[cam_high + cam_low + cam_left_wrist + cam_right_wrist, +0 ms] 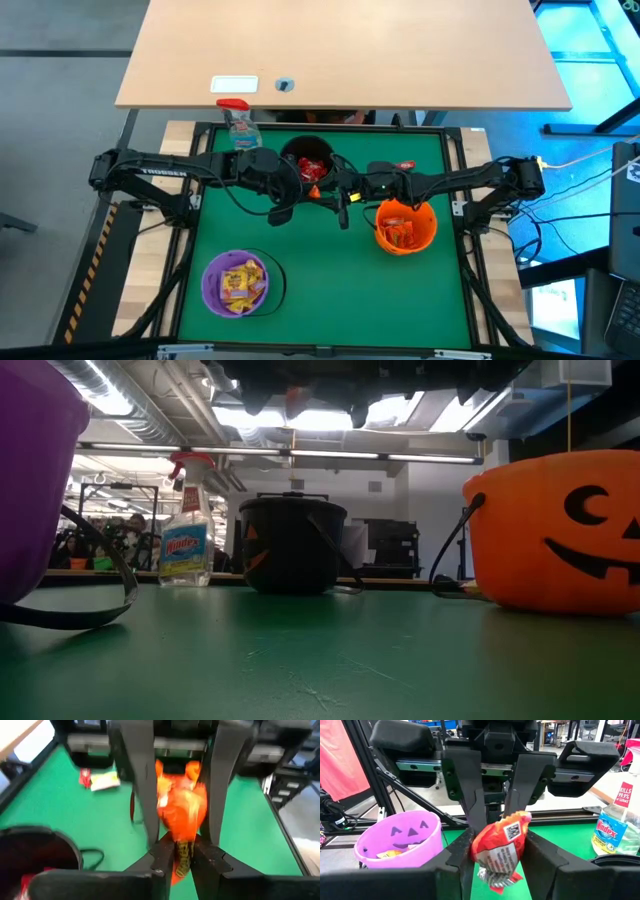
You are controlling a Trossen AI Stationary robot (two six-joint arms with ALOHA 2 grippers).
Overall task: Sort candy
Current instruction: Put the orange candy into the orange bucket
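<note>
Both grippers hold one candy packet (502, 845) at the same time, in the air at the middle of the high view. The packet is shiny orange-red, crinkly, with a small white square code on it and a silver twisted end. In the right wrist view, the right gripper (495, 862) pinches its lower part from both sides, and the left gripper's two dark fingers come down from the top of the frame and squeeze its upper part. In the left wrist view the same packet (181, 807) shows blurry and orange in the middle of the frame, with the left gripper (182, 856) clamped on its lower tip.

In the high view the left gripper (312, 190) and right gripper (340, 190) meet nose to nose in the center, just below the black bucket (308, 160), which has red candy (310, 166) inside. The orange bucket (405, 226) sits right of center and holds orange-red sweets (403, 232). The purple bucket (238, 284) sits at the lower left and holds yellow sweets (242, 282). Two loose sweets (405, 166) lie on the green table (330, 290) above the right arm. A spray bottle (238, 124) with a red top stands at the upper left of the mat.
</note>
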